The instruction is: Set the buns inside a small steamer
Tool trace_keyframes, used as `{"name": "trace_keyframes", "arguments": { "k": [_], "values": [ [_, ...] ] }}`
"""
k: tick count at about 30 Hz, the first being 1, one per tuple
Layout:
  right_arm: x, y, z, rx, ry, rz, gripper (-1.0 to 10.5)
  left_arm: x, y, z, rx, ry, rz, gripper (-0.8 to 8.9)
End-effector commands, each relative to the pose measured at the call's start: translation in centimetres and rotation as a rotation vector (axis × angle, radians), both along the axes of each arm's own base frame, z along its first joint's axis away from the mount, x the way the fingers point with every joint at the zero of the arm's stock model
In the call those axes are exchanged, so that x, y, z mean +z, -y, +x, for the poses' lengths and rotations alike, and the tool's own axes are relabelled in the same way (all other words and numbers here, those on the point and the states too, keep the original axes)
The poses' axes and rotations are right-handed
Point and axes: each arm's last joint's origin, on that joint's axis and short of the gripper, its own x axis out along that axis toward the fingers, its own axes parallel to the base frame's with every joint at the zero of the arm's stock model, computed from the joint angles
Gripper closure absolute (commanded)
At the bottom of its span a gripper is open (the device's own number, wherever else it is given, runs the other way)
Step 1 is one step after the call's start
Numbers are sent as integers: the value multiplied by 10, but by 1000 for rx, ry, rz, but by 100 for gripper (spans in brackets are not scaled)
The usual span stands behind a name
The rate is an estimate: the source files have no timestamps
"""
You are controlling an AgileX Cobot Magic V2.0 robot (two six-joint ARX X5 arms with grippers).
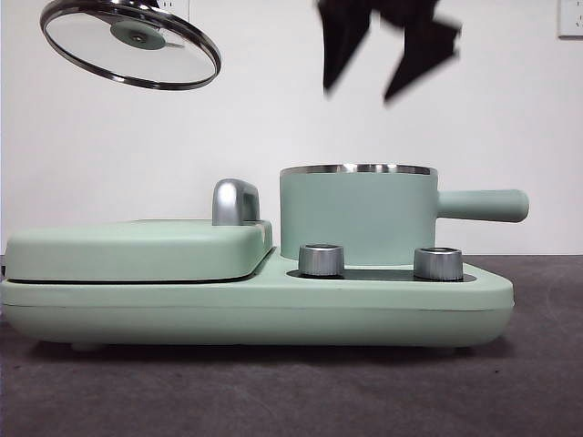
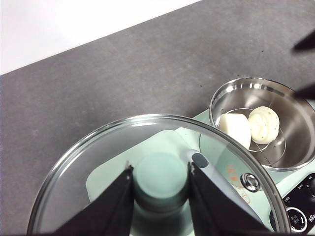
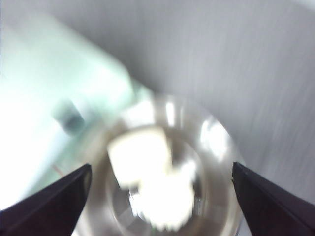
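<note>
The small steamer (image 1: 357, 217) is a mint-green pot with a steel rim and a straight side handle (image 1: 483, 205), standing on the green cooker base. In the left wrist view its steel inside (image 2: 290, 105) holds both buns on a wire rack: the smooth cream bun (image 2: 235, 127) and the white ribbed bun (image 2: 264, 124). My left gripper (image 2: 160, 177) is shut on the green knob of the glass lid (image 1: 130, 42), held high above the griddle side. My right gripper (image 1: 387, 55) is open, empty and blurred, above the pot. The right wrist view shows both buns (image 3: 152, 177) blurred below it.
The flat mint-green griddle cover (image 1: 137, 248) with a chrome handle (image 1: 235, 201) lies left of the pot. Two steel dials (image 1: 322, 259) sit on the base front. The dark grey table (image 1: 291, 391) runs in front; a white wall stands behind.
</note>
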Motion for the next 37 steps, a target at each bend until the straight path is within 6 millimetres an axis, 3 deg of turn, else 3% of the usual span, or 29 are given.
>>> {"name": "trace_keyframes", "arguments": {
  "k": [1, 6, 15, 20, 25, 37],
  "values": [
    [3, -3, -23, 30, 84, 55, 516, 8, 1, 0, -9, 34, -11, 802],
    [-21, 10, -72, 56, 216, 204, 516, 7, 1, -1, -9, 26, -9, 802],
    [-70, 42, -122, 58, 210, 221, 516, 7, 1, -1, -9, 26, -10, 802],
    [-85, 64, -149, 4, 199, 238, 518, 7, 5, -1, -24, 29, -14, 802],
    [-87, 81, -171, -25, 173, 248, 518, 2, 25, 3, -73, 21, -40, 802],
    [-81, 102, -198, -61, 180, 270, 518, -32, 111, 22, -277, 40, -73, 802]
  ]
}}
